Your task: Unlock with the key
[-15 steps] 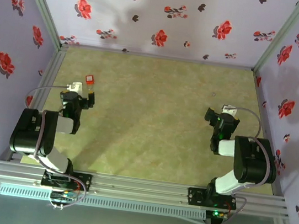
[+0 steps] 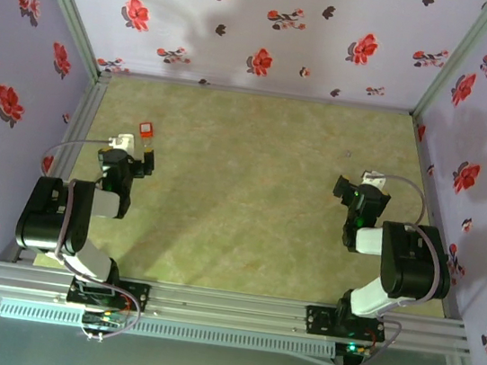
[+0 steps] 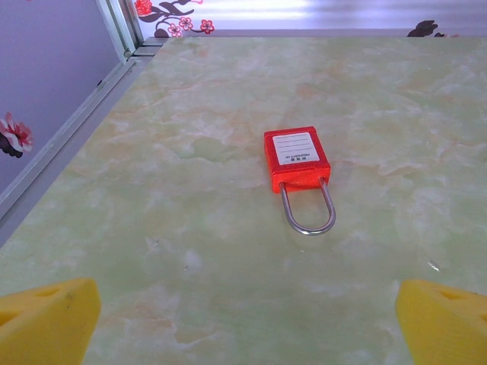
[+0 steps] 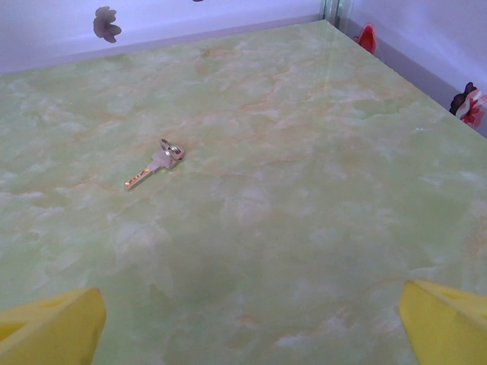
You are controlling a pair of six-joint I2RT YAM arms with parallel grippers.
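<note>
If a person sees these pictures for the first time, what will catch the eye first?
The red padlock lies flat on the green marbled table, in front of the open left gripper. A small silver key lies ahead of the open right gripper. Purple walls with red flowers surround everything.

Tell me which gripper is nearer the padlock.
Left. The left gripper sits just short of the padlock, facing it; the right gripper is far off to its right.
</note>
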